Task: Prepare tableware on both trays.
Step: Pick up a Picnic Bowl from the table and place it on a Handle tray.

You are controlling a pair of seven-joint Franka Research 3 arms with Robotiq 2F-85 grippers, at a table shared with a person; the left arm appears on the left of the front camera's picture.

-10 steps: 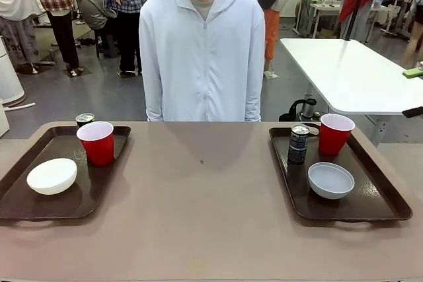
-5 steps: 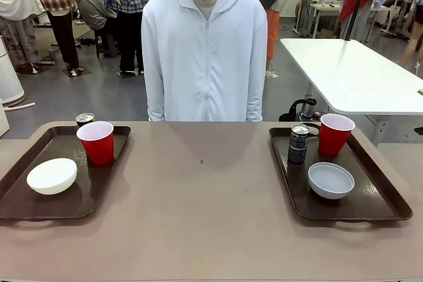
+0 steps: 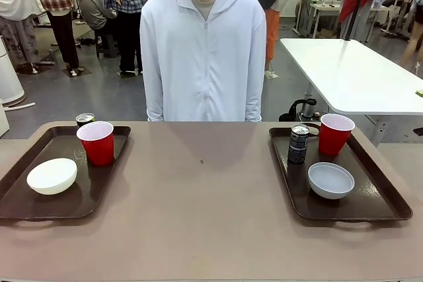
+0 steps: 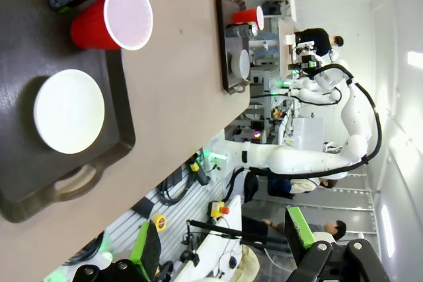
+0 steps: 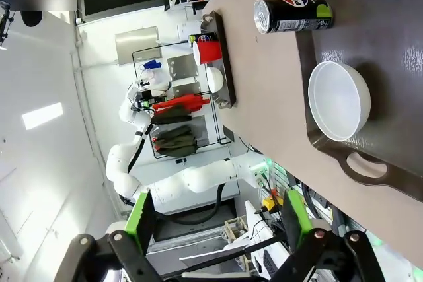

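Note:
On the left tray (image 3: 39,156) stand a red cup (image 3: 98,142) and a dark can (image 3: 84,119) behind it, with a white bowl (image 3: 51,176) nearer me. The right tray (image 3: 377,189) carries a can (image 3: 299,144), a red cup (image 3: 335,134) and a pale grey bowl (image 3: 330,180). My left gripper (image 4: 221,246) hangs open high, clear of the white bowl (image 4: 69,111) and cup (image 4: 112,16), holding nothing. High and clear of the grey bowl (image 5: 339,100) and can (image 5: 294,14), my right gripper (image 5: 218,222) is open and holds nothing.
A person in a white hooded jacket (image 3: 203,51) stands at the table's far edge, hands below the tabletop. Bare brown table (image 3: 205,189) lies between the trays. A white table (image 3: 350,74) stands at the back right, and other people stand behind.

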